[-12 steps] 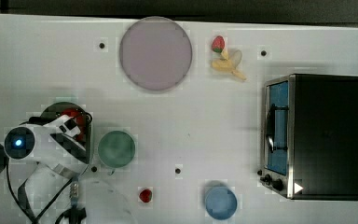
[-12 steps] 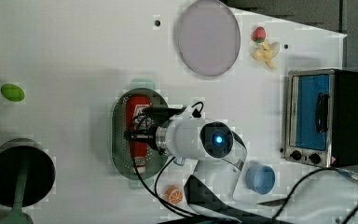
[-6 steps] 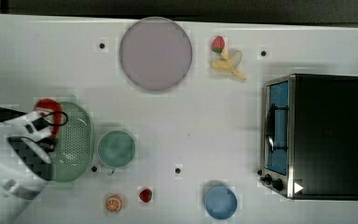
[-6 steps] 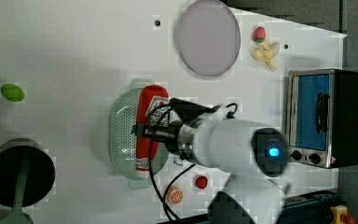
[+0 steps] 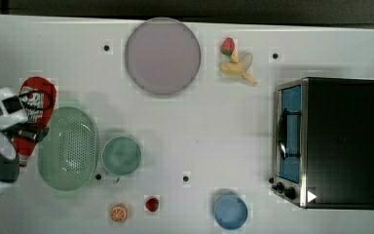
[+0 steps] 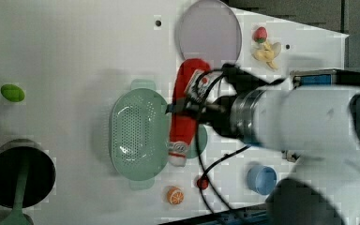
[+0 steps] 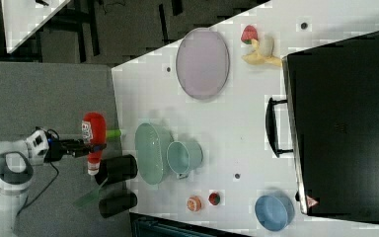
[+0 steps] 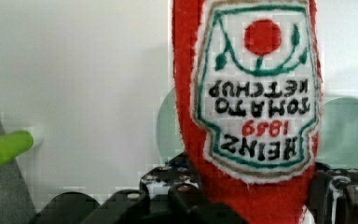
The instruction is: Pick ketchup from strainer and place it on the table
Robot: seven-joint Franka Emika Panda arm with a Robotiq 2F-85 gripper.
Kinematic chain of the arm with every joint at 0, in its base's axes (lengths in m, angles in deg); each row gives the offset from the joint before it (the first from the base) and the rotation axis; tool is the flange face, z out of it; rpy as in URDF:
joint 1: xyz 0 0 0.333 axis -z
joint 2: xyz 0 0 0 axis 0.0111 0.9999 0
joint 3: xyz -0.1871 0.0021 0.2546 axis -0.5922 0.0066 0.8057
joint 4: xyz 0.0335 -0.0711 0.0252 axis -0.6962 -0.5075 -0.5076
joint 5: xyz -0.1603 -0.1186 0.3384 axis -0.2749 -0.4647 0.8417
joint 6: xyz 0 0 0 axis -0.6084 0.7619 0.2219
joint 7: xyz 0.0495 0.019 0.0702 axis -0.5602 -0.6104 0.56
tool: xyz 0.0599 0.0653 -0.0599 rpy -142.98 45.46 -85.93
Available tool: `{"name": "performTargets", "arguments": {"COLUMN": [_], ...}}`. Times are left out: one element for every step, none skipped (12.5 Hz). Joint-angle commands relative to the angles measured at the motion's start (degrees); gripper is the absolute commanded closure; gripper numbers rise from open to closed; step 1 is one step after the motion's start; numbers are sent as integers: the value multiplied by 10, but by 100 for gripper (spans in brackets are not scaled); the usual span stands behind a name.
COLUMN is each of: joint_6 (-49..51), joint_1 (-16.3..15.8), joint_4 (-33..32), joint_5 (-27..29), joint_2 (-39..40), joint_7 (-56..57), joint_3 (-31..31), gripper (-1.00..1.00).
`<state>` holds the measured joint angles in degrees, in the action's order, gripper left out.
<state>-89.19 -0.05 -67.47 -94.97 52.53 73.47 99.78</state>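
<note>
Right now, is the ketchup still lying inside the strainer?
No, the ketchup hangs in the fingers, away from the empty strainer.

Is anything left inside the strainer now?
No. The strainer shows a bare perforated bottom in the top view. The ketchup is out, gripped by the gripper. In the left view the bottle covers the strainer's rim nearest the arm.

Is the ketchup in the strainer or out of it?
Out: the gripper holds the ketchup aloft, and the strainer lies empty.
</note>
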Motion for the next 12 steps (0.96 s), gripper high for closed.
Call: {"name": "performTargets", "arguments": {"joint_6": [55,61,58,56,54,54,54,54,54,54,54,53], "joint_1": [54,59,65,70,74,77,79,82,85,89,93,98], "joint_4": [49,59,63,64,64,64,64,63,62,61,57,49], "joint_5": [-3,-3,-4,-8,-16,-25,-31,-31,-31,-31,-31,-31], "joint_2": [36,41,43,42,42,43,42,42,42,41,41,41], "joint_7": [64,79,95,111,129,152,183,215,244,265,282,293], "joint_3": [-49,-69,-92,-116,-142,-166,-188,-207,-223,-235,-243,-249], "gripper": [-21,-21,-21,-21,-21,-21,-21,-21,-21,-21,-21,-21]}}
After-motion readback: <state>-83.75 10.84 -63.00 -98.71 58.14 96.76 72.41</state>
